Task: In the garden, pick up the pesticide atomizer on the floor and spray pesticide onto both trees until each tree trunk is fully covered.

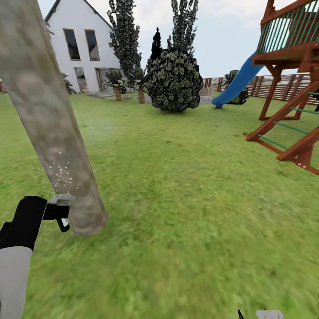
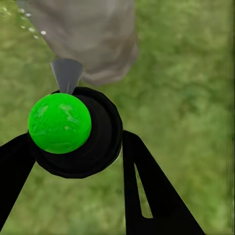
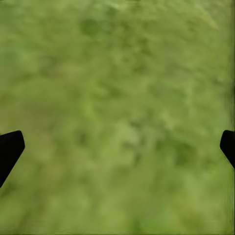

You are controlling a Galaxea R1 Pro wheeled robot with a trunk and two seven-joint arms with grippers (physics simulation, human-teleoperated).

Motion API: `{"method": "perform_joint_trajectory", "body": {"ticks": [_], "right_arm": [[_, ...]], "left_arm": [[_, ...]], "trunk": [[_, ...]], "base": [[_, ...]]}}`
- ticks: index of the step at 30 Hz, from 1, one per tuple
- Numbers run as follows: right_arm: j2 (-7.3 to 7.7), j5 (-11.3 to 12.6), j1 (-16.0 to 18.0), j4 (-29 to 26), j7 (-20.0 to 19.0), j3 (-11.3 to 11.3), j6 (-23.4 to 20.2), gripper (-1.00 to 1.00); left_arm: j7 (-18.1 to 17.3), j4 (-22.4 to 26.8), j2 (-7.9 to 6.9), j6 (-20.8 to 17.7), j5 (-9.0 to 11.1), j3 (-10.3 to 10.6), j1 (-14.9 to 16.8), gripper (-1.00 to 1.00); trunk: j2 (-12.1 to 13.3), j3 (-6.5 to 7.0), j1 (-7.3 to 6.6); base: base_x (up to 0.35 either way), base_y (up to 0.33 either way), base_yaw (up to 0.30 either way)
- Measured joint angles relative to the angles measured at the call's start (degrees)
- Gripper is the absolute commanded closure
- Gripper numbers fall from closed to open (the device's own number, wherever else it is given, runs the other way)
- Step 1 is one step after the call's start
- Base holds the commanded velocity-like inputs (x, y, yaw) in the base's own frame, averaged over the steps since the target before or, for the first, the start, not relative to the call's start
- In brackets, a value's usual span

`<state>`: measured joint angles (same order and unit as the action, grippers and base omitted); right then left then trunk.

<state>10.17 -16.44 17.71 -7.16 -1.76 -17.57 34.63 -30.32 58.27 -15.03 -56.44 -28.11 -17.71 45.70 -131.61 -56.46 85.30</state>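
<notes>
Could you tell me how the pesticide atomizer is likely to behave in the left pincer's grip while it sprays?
The pesticide atomizer looks rigid and small between the left pincer fingers, so probably light. Its round dark body might rotate or slip. The nozzle points at the tree trunk, so any twist would likely shift the spray.

There are no words, numbers or signs to read anywhere here. The little bottle (image 2: 73, 132) held in the left claw (image 2: 78, 161) has no label on it.
</notes>
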Motion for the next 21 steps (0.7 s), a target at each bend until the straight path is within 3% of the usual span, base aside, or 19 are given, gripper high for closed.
{"method": "perform_joint_trajectory", "body": {"ticks": [9, 19, 21], "right_arm": [[0.00, 0.0, 0.0, 0.0, 0.0, 0.0, 0.0, -1.00], [0.06, 0.0, 0.0, 0.0, 0.0, -0.1, 0.1, -1.00], [0.04, 0.0, 0.0, 0.0, 0.0, -0.1, 0.1, -1.00]], "left_arm": [[0.0, 0.0, -0.08, 0.0, 0.0, 0.0, 0.0, 1.00], [0.1, -2.6, -0.55, 0.3, -0.4, 0.1, -1.5, 1.00], [0.1, -3.2, -0.62, 1.4, -0.6, -2.0, -2.4, 1.00]], "trunk": [[0.0, 0.00, 0.00], [0.0, 0.00, 0.00], [0.0, 0.00, 0.00]], "base": [[0.025, -0.273, 0.251], [0.193, -0.230, 0.011], [0.235, -0.191, 0.003]]}}
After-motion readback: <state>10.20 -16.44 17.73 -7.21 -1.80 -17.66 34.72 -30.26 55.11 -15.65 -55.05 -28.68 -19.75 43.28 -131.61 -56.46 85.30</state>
